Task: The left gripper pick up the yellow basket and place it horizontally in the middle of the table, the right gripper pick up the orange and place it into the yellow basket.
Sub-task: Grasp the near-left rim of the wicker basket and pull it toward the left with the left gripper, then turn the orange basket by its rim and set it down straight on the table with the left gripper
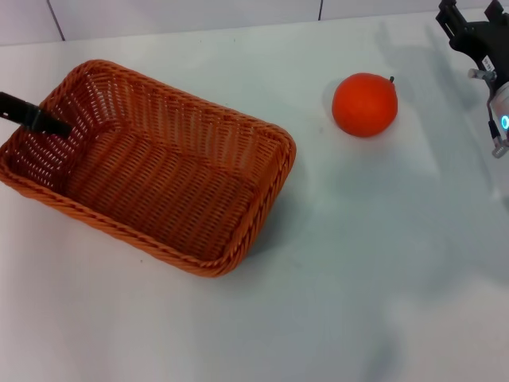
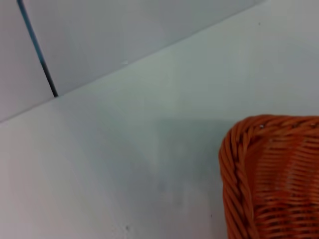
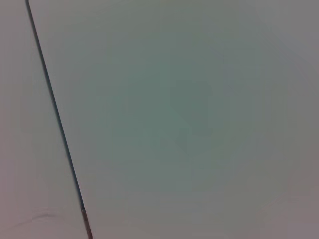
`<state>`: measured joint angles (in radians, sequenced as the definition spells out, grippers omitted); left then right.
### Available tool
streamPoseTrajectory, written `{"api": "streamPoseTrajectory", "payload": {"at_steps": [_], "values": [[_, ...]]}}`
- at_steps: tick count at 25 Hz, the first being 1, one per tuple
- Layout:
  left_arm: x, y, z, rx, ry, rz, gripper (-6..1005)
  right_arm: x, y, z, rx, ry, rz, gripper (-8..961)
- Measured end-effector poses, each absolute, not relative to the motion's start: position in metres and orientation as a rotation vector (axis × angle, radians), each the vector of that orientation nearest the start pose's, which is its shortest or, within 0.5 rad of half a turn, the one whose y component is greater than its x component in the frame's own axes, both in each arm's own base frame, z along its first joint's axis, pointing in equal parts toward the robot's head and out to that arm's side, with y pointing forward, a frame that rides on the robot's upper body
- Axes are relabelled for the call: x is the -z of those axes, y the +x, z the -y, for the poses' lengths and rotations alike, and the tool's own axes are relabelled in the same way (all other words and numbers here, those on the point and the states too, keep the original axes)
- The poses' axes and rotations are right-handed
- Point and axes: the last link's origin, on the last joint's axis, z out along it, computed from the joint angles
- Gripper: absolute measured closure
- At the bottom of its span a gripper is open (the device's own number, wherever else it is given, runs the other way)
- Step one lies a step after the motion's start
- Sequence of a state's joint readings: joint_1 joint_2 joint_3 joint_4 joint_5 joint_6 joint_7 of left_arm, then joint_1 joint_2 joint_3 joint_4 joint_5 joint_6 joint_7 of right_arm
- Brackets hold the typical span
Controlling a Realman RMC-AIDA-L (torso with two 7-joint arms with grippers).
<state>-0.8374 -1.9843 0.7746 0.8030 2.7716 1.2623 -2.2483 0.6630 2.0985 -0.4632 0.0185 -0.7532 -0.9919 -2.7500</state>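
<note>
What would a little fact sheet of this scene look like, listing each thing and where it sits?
basket: the yellow basket, woven, empty, lying at a slant on the left part of the table
fruit: the orange, on the table to the right of the basket, apart from it
left hand: the left gripper, a dark tip at the basket's left end, over its rim
right hand: the right gripper, at the far right edge, beyond the orange, not touching it
task so far: orange not yet in the basket
</note>
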Motion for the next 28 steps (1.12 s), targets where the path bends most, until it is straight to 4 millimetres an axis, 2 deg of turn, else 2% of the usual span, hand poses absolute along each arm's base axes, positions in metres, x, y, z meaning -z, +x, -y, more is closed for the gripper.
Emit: {"api": "streamPoseTrajectory", "payload": {"at_steps": [5,10,13,21,24,25,28], "values": [[-0.061,-0.251,-0.436,-0.290,-2.343,1.052,378,0.003,0.319,-0.390,1.579,-0.940,1.633,118],[-0.061,-0.249,-0.433,-0.306,-2.366,1.075,582,0.002,0.320,-0.390,1.586,-0.950,1.617,118],[-0.062,-0.249,-0.432,-0.307,-2.366,1.084,807,0.001,0.320,-0.390,1.589,-0.952,1.610,118],[-0.073,-0.254,-0.428,-0.231,-2.335,1.201,824,0.001,0.319,-0.392,1.586,-0.948,1.611,119],[-0.091,-0.261,-0.420,-0.059,-2.302,1.344,830,0.001,0.319,-0.392,1.586,-0.948,1.611,119],[-0.099,-0.265,-0.414,0.046,-2.287,1.415,830,0.001,0.319,-0.392,1.586,-0.948,1.610,119],[-0.110,-0.273,-0.403,0.205,-2.265,1.511,830,0.001,0.319,-0.392,1.588,-0.945,1.610,119]]}}
